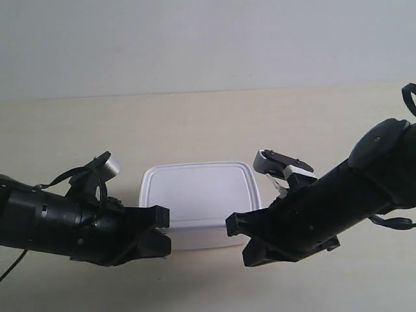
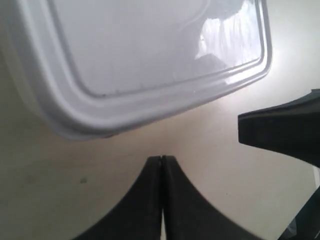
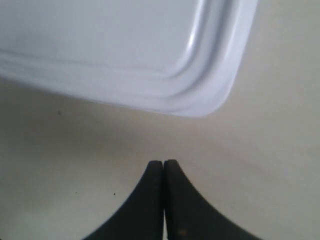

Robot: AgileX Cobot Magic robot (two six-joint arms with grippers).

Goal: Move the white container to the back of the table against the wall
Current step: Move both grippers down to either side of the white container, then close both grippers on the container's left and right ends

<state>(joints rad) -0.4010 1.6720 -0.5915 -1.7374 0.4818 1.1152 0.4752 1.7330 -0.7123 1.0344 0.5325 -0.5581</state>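
The white container [image 1: 198, 195] stands lid-on near the middle of the beige table [image 1: 195, 123], well short of the pale wall [image 1: 195, 45]. The arm at the exterior view's left holds its black gripper [image 1: 162, 229] by the box's near left corner. The arm at the exterior view's right holds its gripper [image 1: 234, 233] by the near right corner. In the left wrist view my left gripper [image 2: 161, 157] is shut and empty, a strip of table away from the container [image 2: 150, 55]. My right gripper [image 3: 163, 161] is shut and empty too, just short of the container's rounded corner [image 3: 150, 60].
The other arm's black fingertip [image 2: 280, 130] pokes into the left wrist view beside the box. Bare tabletop [image 1: 305, 117] runs from behind the container to the wall. A cable [image 1: 13, 263] hangs under the arm at the exterior view's left.
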